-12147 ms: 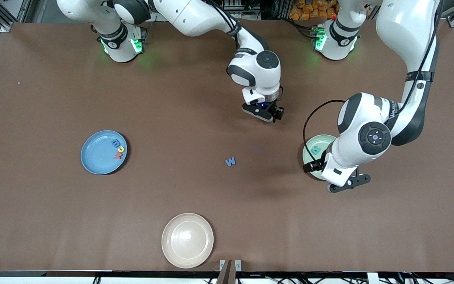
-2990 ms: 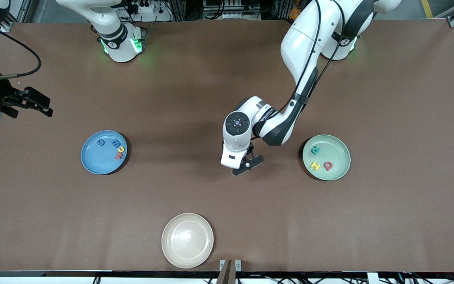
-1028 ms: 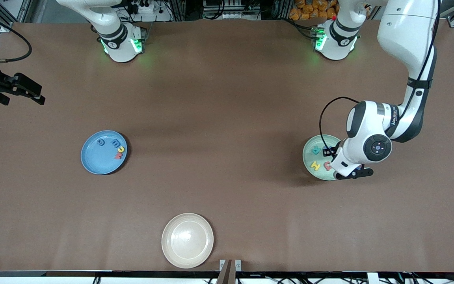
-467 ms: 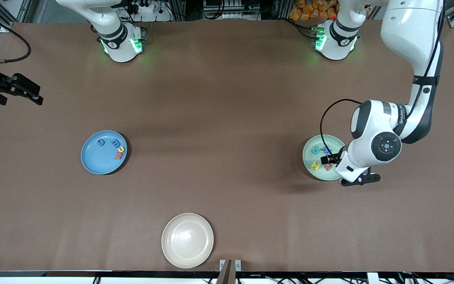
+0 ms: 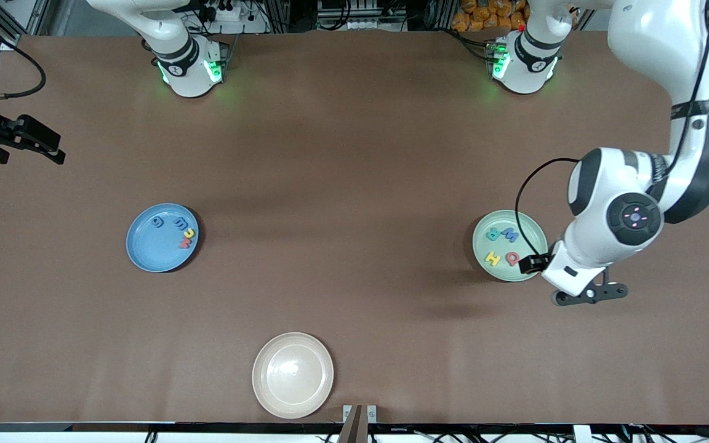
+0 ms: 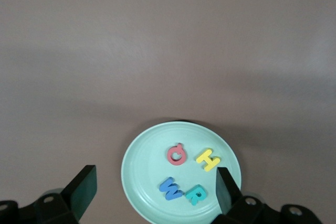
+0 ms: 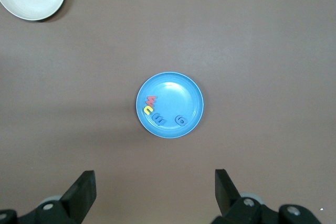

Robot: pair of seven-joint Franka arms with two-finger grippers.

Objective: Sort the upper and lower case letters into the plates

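Sorting looks finished; the pale green plate [image 5: 530,231] holds the capitals R, W, H, Q [image 6: 177,154]; the blue plate [image 5: 151,246] holds four lowercase letters [image 7: 157,114]; none remain on the surface [image 5: 354,154]; left tool [image 5: 567,280] beside the green plate, right tool [image 5: 22,141] waiting above its end, both spread and empty.

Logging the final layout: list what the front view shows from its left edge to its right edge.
right gripper → blue plate → cream plate → pale green plate → left gripper
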